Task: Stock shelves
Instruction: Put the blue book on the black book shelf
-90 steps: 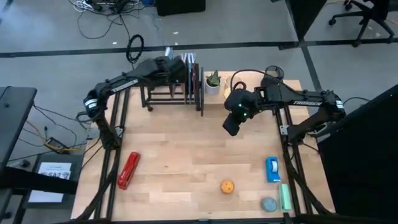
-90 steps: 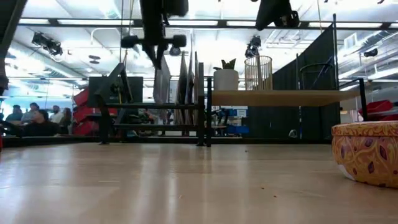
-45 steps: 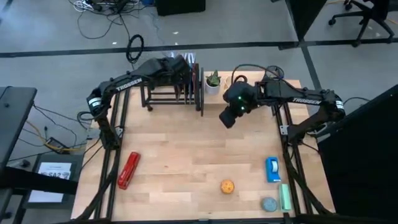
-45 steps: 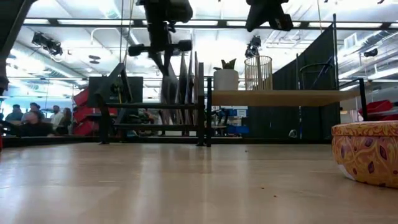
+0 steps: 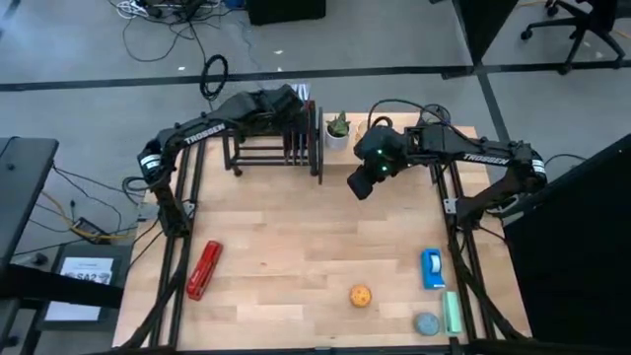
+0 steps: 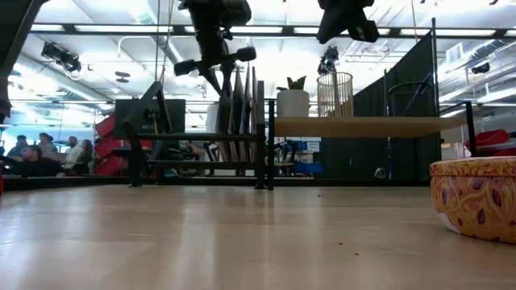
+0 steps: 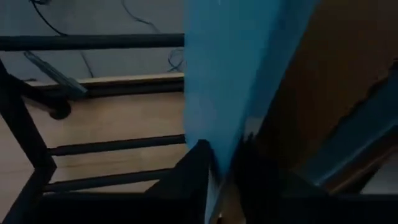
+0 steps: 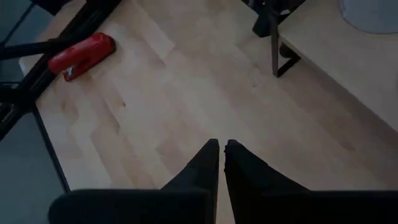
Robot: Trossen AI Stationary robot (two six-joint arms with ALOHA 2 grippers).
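Left gripper: clamped on blue book, upright above black rack at 11 o'clock.
Right gripper: closed, empty.

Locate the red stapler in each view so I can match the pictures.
High view: red stapler near the table's left edge.
Low view: not in it.
Left wrist view: not in it.
Right wrist view: upper left, beyond the shut right hand.
Shared landmark: the black rack, whose post shows at.
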